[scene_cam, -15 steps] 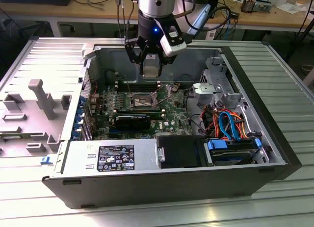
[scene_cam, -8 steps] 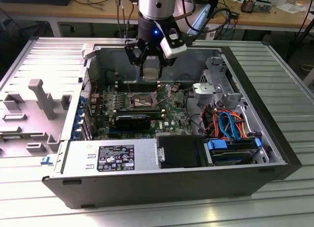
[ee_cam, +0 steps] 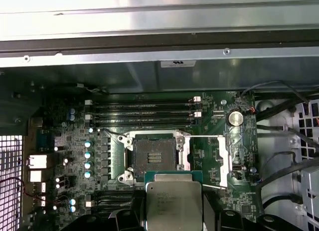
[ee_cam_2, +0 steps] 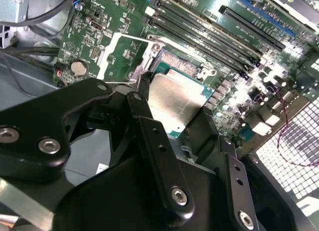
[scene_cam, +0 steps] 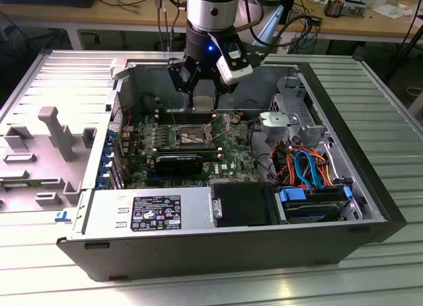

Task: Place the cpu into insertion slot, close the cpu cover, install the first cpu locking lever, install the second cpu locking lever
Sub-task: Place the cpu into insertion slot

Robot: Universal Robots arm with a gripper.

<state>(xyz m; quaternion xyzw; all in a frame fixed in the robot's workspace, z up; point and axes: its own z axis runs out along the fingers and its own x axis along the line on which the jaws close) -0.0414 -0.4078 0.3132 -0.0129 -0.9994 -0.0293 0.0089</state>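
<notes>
My gripper point(scene_cam: 203, 100) hangs inside the open computer case, above the motherboard, and is shut on the cpu point(scene_cam: 205, 102). In both wrist views the cpu point(ee_cam_2: 177, 99) point(ee_cam: 172, 203) shows as a flat silver-grey square on a green base, clamped by its edges between the black fingers point(ee_cam_2: 149, 136). The insertion slot point(ee_cam: 153, 155) point(ee_cam_2: 180, 66) point(scene_cam: 192, 135) lies open just beyond the chip, a dark square recess in a silvery frame. The cpu cover point(ee_cam: 222, 158) point(ee_cam_2: 122, 51) is swung open at an upward tilt beside the slot. The chip is held above the board, apart from the slot.
Long memory slots point(ee_cam: 144, 111) run beside the socket. The case's rear wall point(scene_cam: 264, 81) stands close behind the gripper. A silver-grey power supply point(scene_cam: 158, 210), a drive cage with orange and blue cables point(scene_cam: 307, 167) and a grey fixture point(scene_cam: 53, 131) outside the case surround the board.
</notes>
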